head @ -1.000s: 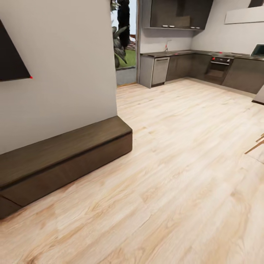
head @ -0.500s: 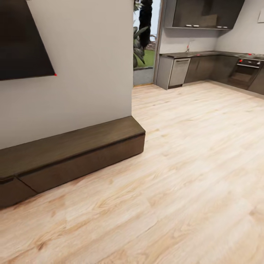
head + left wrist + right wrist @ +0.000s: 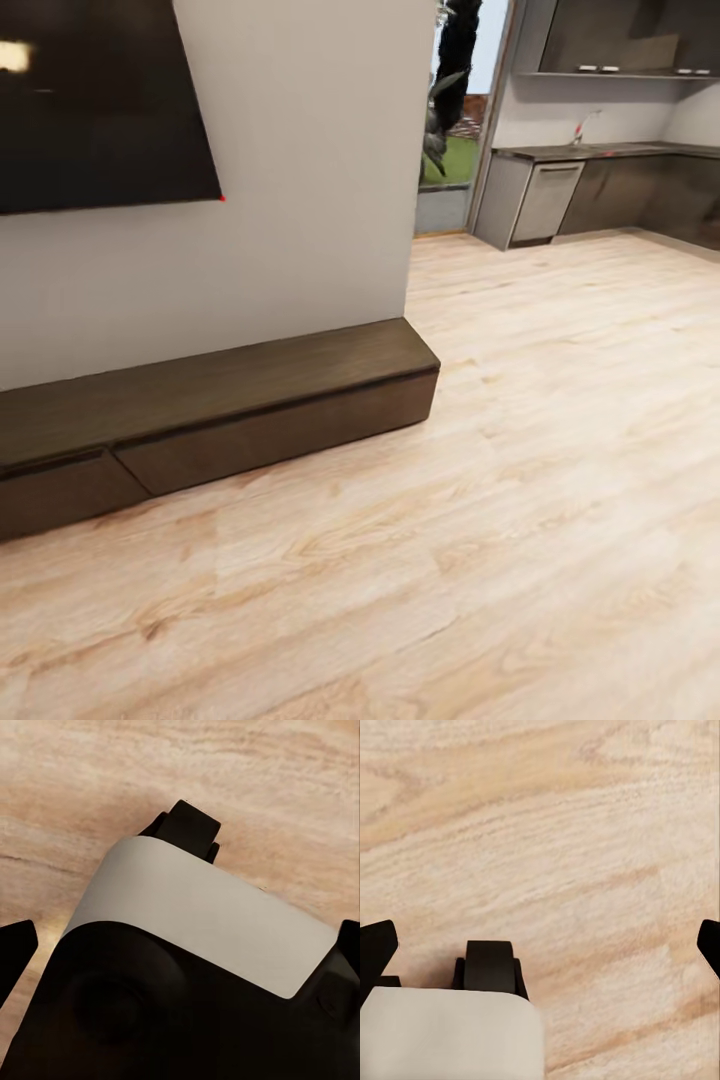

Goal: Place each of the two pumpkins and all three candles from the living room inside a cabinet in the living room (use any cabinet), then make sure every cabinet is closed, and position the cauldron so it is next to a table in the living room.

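cabinet (image 3: 250,400) long axis along wall (image 3: 300,200)

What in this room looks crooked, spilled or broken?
Nothing stands out. The long dark cabinet sits flush against the wall with its fronts shut, the black screen above it hangs straight, and the wooden floor shows no spill or damage. The kitchen units beyond look tidy too.

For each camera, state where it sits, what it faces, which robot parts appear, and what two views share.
Head view: on the head, facing forward and down at the cabinet, wall and kitchen.
Left wrist view: on the left arm, facing the floor; white-and-black robot body in front.
Right wrist view: on the right arm, facing the floor; wheel visible.
Both wrist views share the wood floor.
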